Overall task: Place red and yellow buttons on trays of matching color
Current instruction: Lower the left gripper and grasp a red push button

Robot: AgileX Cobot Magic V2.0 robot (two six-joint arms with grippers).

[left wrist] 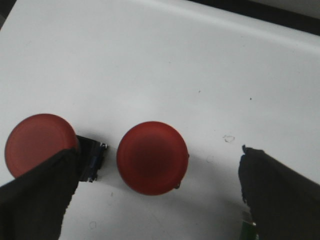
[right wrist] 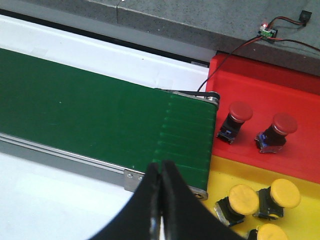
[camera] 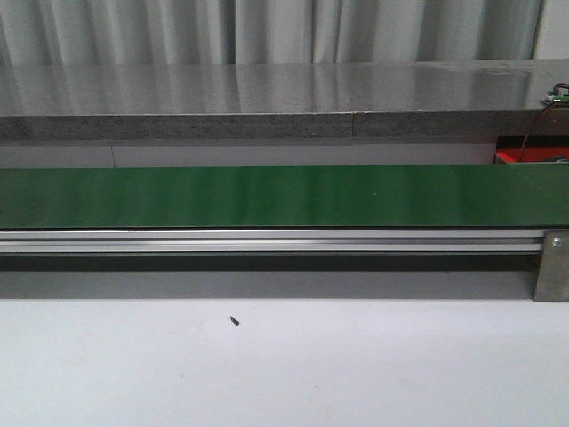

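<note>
In the left wrist view my left gripper (left wrist: 159, 192) is open above the white table, its jaws wide apart on either side of a red button (left wrist: 152, 157) that stands cap up. A second red button (left wrist: 37, 144) lies beside it, partly behind one finger. In the right wrist view my right gripper (right wrist: 161, 172) is shut and empty over the end of the green belt (right wrist: 100, 125). Beyond it the red tray (right wrist: 300, 100) holds two red buttons (right wrist: 235, 120), and the yellow tray (right wrist: 300, 225) holds three yellow buttons (right wrist: 235, 200). Neither gripper shows in the front view.
The green conveyor belt (camera: 284, 196) runs across the front view with an aluminium rail (camera: 267, 240) along its near side. A small dark speck (camera: 234, 320) lies on the white table. A grey ledge (camera: 267, 98) runs behind. A small circuit board with wires (right wrist: 267, 31) sits behind the red tray.
</note>
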